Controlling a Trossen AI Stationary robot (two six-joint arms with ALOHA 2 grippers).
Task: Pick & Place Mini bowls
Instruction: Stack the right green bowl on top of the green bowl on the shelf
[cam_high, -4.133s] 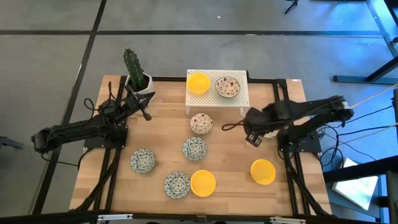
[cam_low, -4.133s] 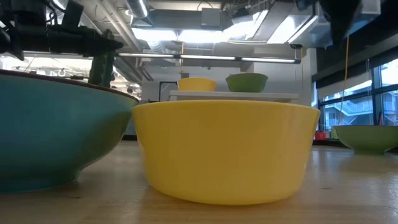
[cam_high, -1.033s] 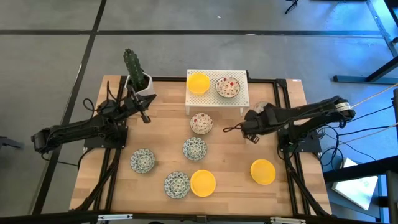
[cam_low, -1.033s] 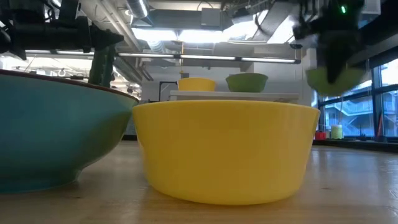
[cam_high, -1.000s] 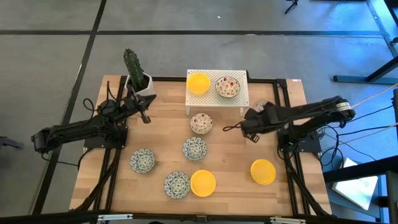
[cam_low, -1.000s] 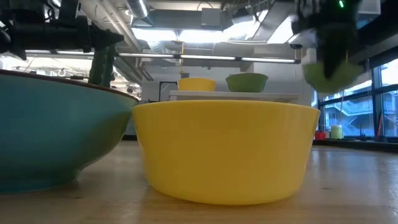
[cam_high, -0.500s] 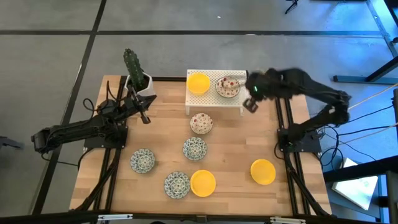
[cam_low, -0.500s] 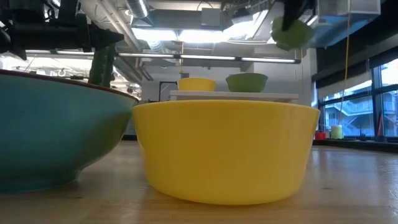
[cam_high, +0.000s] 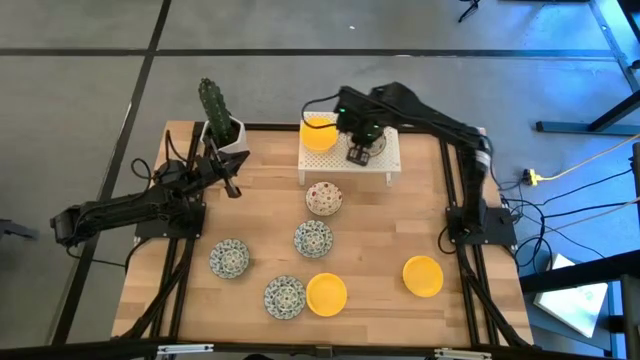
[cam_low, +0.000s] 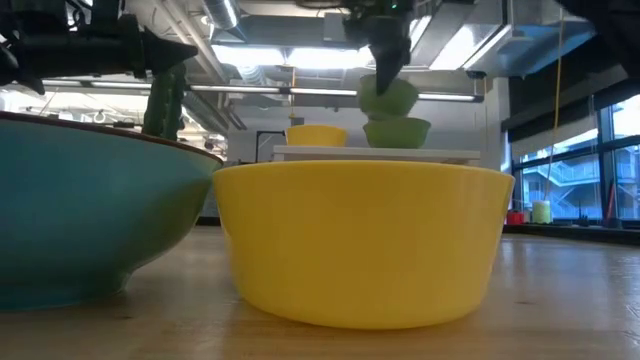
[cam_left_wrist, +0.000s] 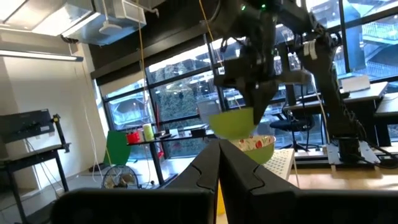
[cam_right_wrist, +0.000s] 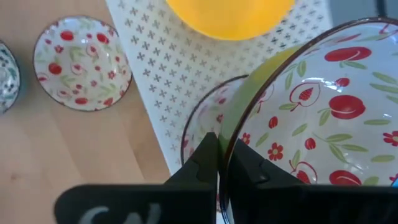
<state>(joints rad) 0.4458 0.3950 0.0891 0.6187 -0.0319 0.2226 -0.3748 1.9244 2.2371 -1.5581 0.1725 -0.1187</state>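
Observation:
My right gripper (cam_high: 358, 152) hovers over the white perforated rack (cam_high: 389, 152) at the table's far edge, shut on a floral mini bowl (cam_right_wrist: 311, 112) that is green outside (cam_low: 388, 97). Right below it a second floral bowl (cam_right_wrist: 202, 127) sits on the rack beside a yellow bowl (cam_high: 320, 133). A third floral bowl (cam_high: 323, 198) stands on the table in front of the rack. Three blue-green patterned bowls (cam_high: 313, 238) and two yellow bowls (cam_high: 326, 293) stand nearer. My left gripper (cam_high: 233, 186) waits shut at the far left, by the cactus pot. My right gripper pinches the floral bowl's rim (cam_right_wrist: 231, 134), one finger inside and one outside, coming from above. The bowl is lifted and tilted, hanging below the fingers just over the floral bowl on the rack (cam_low: 397, 131). Whether the two bowls touch, I cannot tell.
A white cactus pot (cam_high: 222, 128) stands at the far left corner, close to my left arm. A yellow bowl (cam_high: 423, 276) sits alone near the right edge. Bare wood lies between the rack and that bowl.
My right gripper, shut on the floral bowl, has risen from the table's right side and swung toward the far edge and then leftward. The bowl has gone with it, lifted clear, and now hangs over the rack's floral bowl.

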